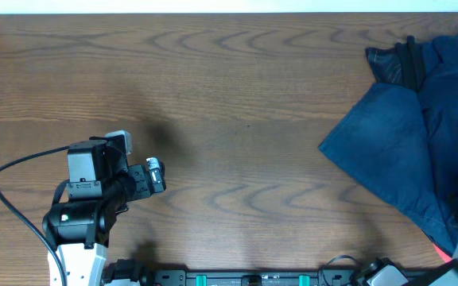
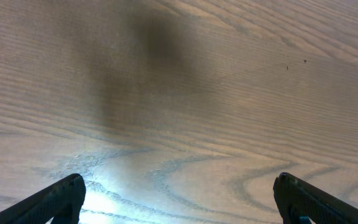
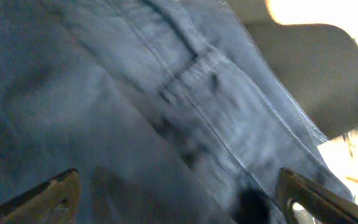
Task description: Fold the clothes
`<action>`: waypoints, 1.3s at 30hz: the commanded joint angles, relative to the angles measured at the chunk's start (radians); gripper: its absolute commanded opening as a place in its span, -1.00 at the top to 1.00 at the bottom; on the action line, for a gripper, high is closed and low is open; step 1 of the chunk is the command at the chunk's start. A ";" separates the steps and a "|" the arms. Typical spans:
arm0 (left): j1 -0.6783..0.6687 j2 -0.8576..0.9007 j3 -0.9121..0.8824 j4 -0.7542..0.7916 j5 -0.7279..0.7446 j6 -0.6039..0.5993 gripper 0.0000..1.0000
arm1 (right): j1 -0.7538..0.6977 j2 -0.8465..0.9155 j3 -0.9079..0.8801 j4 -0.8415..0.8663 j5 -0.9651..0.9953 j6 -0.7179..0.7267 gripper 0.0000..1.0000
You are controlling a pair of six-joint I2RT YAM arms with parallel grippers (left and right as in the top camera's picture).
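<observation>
Right hand (image 3: 176, 186) spread wide, seemingly low over clothes (image 3: 104, 93)

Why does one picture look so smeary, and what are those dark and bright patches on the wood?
Right wrist view: the clothes are blurred and soft, with a blown-out bright patch top right. Left wrist view: the table grain is sharp, with a soft dark shadow upper centre and pale glare lower left. Overhead view: evenly lit and sharp, a faint shadow beside the left tool.
</observation>
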 commanded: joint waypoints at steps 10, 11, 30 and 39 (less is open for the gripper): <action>-0.006 0.004 0.015 0.004 0.005 -0.005 -0.95 | -0.085 0.123 0.013 0.082 -0.303 -0.138 0.41; -0.006 0.004 0.015 0.004 0.005 -0.005 -0.96 | -0.084 0.111 0.018 0.089 -0.336 -0.138 0.67; -0.006 0.004 0.015 0.004 0.005 -0.006 -0.96 | 0.589 -0.140 0.200 0.077 -0.876 -0.257 0.97; -0.006 0.004 0.015 0.004 0.005 -0.006 -0.96 | 1.197 0.013 0.199 0.170 -0.525 -0.148 0.98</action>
